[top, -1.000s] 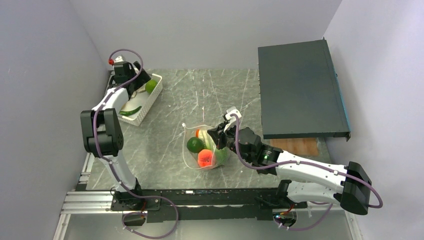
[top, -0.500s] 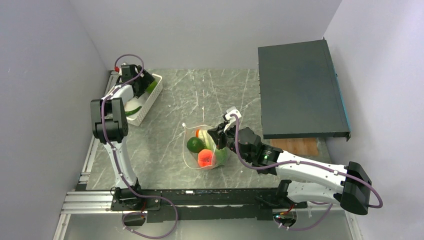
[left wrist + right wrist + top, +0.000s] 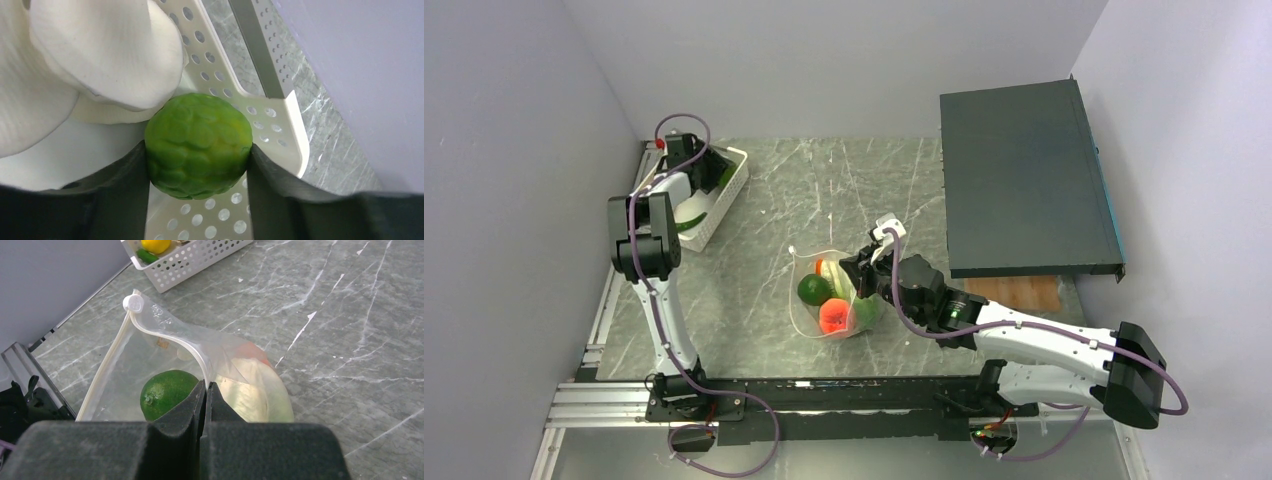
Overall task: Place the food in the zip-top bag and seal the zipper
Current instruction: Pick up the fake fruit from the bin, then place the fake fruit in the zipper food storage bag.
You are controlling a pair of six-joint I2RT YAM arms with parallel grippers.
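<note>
In the white basket [image 3: 280,120], my left gripper [image 3: 198,156] has both fingers pressed against the sides of a bumpy round green fruit [image 3: 198,145]. Pale mushrooms [image 3: 100,50] lie just behind it. From above, the left gripper [image 3: 709,172] is down inside the basket [image 3: 742,160]. The zip-top bag [image 3: 802,262] stands open mid-table, with a lime [image 3: 814,290], a red-orange fruit [image 3: 834,316] and lettuce [image 3: 865,310] in it. My right gripper [image 3: 206,387] is shut on the bag's zipper [image 3: 165,332] rim, above the lime [image 3: 167,392] and lettuce [image 3: 255,390].
A yellow citrus [image 3: 155,245] and a dark green vegetable [image 3: 147,256] lie in the basket [image 3: 190,260]. A dark flat box [image 3: 1024,180] fills the right rear of the table, over a wooden board [image 3: 1024,292]. Grey walls close in the left, back and right.
My left arm has dipped into the basket and its jaws have come in from wide open onto the round green fruit. The right arm and the bag have not moved.
</note>
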